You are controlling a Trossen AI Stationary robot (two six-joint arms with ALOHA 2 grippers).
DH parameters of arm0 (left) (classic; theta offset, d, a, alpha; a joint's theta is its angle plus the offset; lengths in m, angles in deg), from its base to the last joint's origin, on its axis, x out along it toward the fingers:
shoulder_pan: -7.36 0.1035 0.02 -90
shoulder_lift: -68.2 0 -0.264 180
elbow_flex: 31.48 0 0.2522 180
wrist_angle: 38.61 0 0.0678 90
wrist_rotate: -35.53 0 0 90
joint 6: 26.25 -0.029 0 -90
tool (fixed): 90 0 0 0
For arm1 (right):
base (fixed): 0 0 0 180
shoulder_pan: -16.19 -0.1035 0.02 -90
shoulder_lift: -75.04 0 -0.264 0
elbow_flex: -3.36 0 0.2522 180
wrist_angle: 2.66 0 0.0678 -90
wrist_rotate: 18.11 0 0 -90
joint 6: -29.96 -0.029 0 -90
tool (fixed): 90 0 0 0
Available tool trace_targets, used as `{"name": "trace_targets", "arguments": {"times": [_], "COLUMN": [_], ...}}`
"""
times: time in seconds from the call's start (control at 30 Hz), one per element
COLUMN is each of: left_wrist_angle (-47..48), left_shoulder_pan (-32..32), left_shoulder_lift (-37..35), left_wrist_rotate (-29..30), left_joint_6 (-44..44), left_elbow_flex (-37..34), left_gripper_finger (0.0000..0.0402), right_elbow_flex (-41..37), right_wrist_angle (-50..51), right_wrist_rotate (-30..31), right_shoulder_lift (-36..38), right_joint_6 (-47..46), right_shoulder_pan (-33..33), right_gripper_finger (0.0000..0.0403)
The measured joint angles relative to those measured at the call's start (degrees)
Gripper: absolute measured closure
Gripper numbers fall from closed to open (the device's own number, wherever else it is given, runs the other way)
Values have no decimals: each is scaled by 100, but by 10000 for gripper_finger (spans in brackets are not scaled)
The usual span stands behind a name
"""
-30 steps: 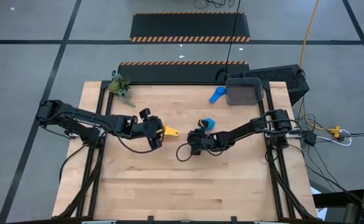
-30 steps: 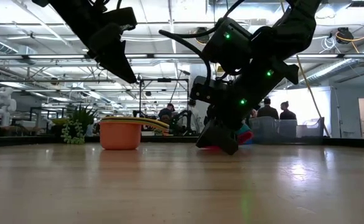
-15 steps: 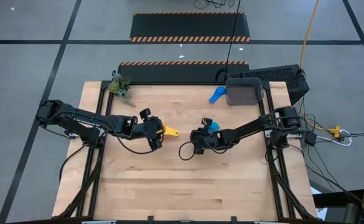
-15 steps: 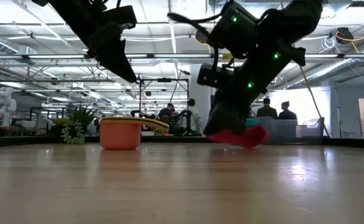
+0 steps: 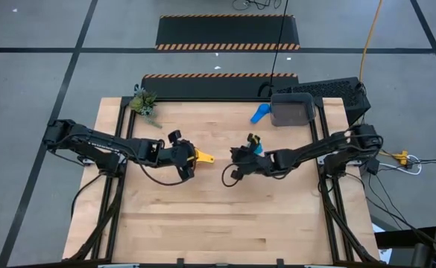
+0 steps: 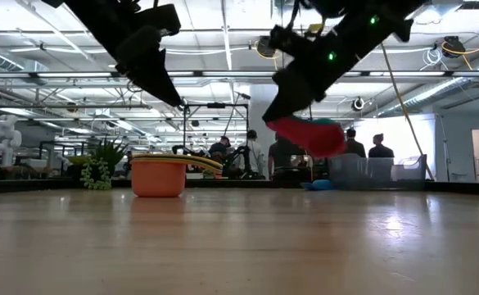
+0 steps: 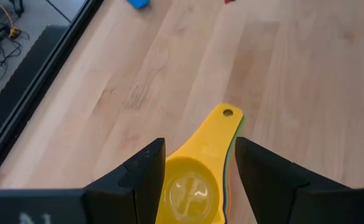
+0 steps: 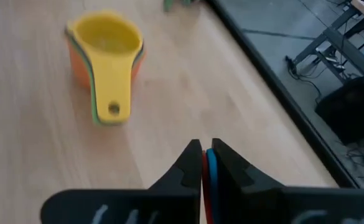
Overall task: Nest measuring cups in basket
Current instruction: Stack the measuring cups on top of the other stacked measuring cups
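A nested stack of an orange, a green and a yellow measuring cup (image 6: 159,176) stands on its base left of the table's middle, its handles (image 5: 205,157) pointing right. My left gripper (image 7: 197,162) hovers open above it, one finger on each side of the yellow cup (image 7: 191,190), without touching. My right gripper (image 8: 206,155), near the middle, is shut on a red cup (image 6: 309,135) with a light blue cup (image 5: 257,150) nested in it. A blue cup (image 5: 260,113) lies beside the dark grey basket (image 5: 292,110) at the far right. My right gripper pinches the thin handles of the red and the light blue cup (image 8: 206,163) together between its two fingers. The fingers slant down from the table's right side. The nested pair hangs tilted below the fingers, lifted clear of the table.
A black keyboard (image 5: 329,89) lies beyond the basket, off the table's far right corner. A small green plant (image 5: 144,103) stands at the far left corner. The near half of the wooden table (image 5: 218,223) is bare.
My right gripper has gone up and a little toward the table's right edge, rolling slightly. The red and light blue cups, which stood on the table, have gone up with it and hang clear of the table.
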Motion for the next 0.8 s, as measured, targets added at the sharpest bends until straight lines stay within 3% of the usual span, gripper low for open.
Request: {"name": "trace_targets", "arguments": {"times": [0.27, 0.5, 0.67, 0.8], "left_wrist_angle": [-1032, -2082, -3053, -4147], "left_shoulder_pan": [-147, -620, -946, -1206], "left_shoulder_lift": [0, 41, 277, 664], "left_wrist_rotate": [55, 608, 1044, 1130], "left_joint_6": [-390, -1257, -2108, -3075], "left_elbow_flex": [0, 0, 0, 0], "left_gripper_finger": [204, 204, 203, 199], "right_elbow_flex": [-126, -911, -1652, -2138], "right_wrist_angle": [-523, -2377, -4368, -5961], "right_wrist_rotate": [0, -528, -1051, -1088], "right_shoulder_lift": [833, 1689, 2074, 2111], "right_joint_6": [-281, 72, 104, 105], "right_shoulder_pan": [-132, -188, -171, -88], "right_gripper_finger": [402, 402, 402, 402]}}
